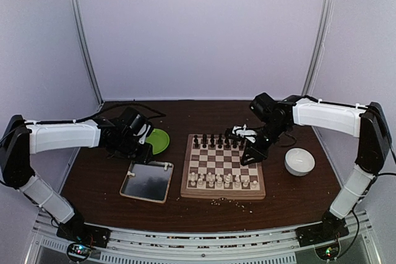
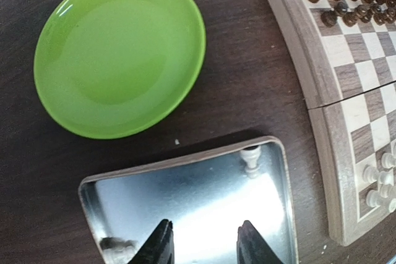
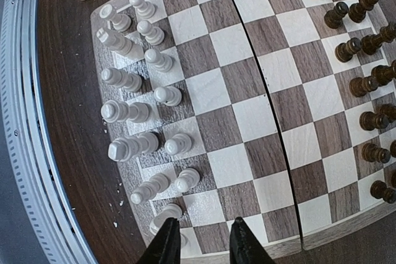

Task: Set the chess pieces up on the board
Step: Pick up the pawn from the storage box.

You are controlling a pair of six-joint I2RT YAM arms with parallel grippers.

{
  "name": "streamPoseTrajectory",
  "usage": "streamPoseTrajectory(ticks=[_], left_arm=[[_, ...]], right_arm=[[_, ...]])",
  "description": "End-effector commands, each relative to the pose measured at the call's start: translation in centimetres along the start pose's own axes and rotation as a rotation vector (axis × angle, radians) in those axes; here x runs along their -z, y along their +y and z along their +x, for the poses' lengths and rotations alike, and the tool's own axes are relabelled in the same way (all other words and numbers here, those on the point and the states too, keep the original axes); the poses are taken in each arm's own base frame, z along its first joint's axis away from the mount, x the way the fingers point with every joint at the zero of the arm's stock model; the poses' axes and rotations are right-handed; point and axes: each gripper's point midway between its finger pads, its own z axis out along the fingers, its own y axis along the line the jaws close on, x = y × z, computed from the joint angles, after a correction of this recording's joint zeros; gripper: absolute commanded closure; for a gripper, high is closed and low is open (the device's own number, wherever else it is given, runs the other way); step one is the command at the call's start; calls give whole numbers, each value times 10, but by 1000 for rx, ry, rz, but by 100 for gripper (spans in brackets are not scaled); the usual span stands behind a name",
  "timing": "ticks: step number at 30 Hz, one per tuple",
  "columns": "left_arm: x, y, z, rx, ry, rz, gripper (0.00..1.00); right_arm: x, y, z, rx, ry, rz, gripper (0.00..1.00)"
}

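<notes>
The board (image 1: pixel 223 162) lies in the middle of the table. Cream-white chess pieces (image 1: pixel 223 180) stand in two rows at its near edge and dark pieces (image 1: pixel 216 141) at its far edge. My right gripper (image 1: pixel 252 154) hovers over the board's right side. In the right wrist view it (image 3: pixel 204 242) is open and empty beside the white pieces (image 3: pixel 142 109), with the dark pieces (image 3: pixel 365 78) across the board. My left gripper (image 2: pixel 204 245) is open and empty above the silver tray (image 2: pixel 185 214). Two white pieces are in the tray.
A green plate (image 1: pixel 159 140) sits behind the tray (image 1: pixel 147 182), left of the board. A white bowl (image 1: pixel 299 161) stands right of the board. Pale crumbs (image 1: pixel 216 201) lie scattered along the board's near edge.
</notes>
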Motion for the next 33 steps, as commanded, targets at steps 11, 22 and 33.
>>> streamPoseTrajectory(ticks=[11, 22, 33], left_arm=[[-46, -46, -5, 50, -3, 50, 65], [-63, -49, -9, 47, 4, 42, 71], [-70, -50, -5, 30, 40, 33, 74]], right_arm=[[6, -2, 3, 10, -29, 11, 72], [5, -3, 5, 3, -25, 5, 72], [3, -4, 8, -5, -17, -3, 72]])
